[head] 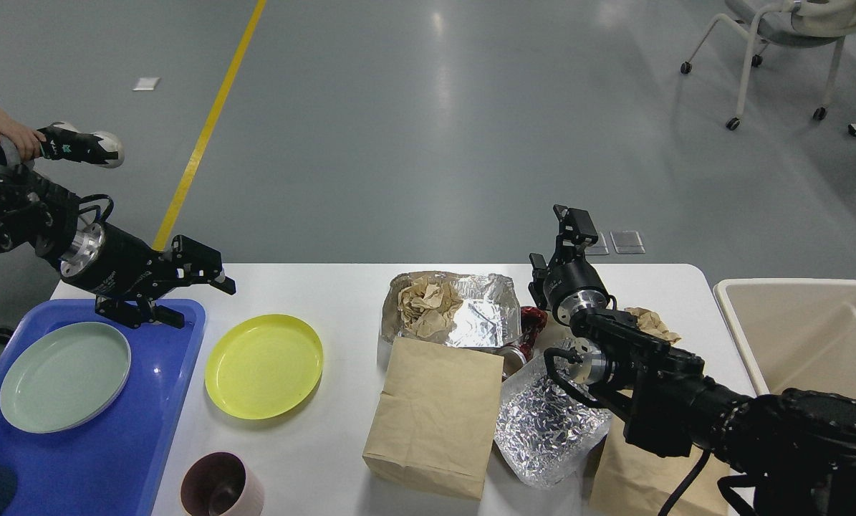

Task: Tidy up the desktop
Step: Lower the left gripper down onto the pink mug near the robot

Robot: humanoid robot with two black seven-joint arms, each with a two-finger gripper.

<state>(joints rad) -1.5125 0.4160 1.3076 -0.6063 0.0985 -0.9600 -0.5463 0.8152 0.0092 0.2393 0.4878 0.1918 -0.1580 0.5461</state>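
So the white worktop (342, 401) fills the lower middle, running from the blue tray (141, 437) on its left end to the beige bin (793, 315) just off its right end. A brown paper bag (435, 416) lies flat in the middle, with a crumpled foil sheet (546, 430) beside it and a foil container (485, 308) holding wadded paper behind. The yellow plate (263, 376) sits bare on the worktop, the pale green plate (62, 376) in the tray, and a pinkish cup (221, 486) at the front edge. Left claw (202, 290) is spread open, holding nothing, above the tray's far corner. Right claw (569, 229) is spread open too, and empty.
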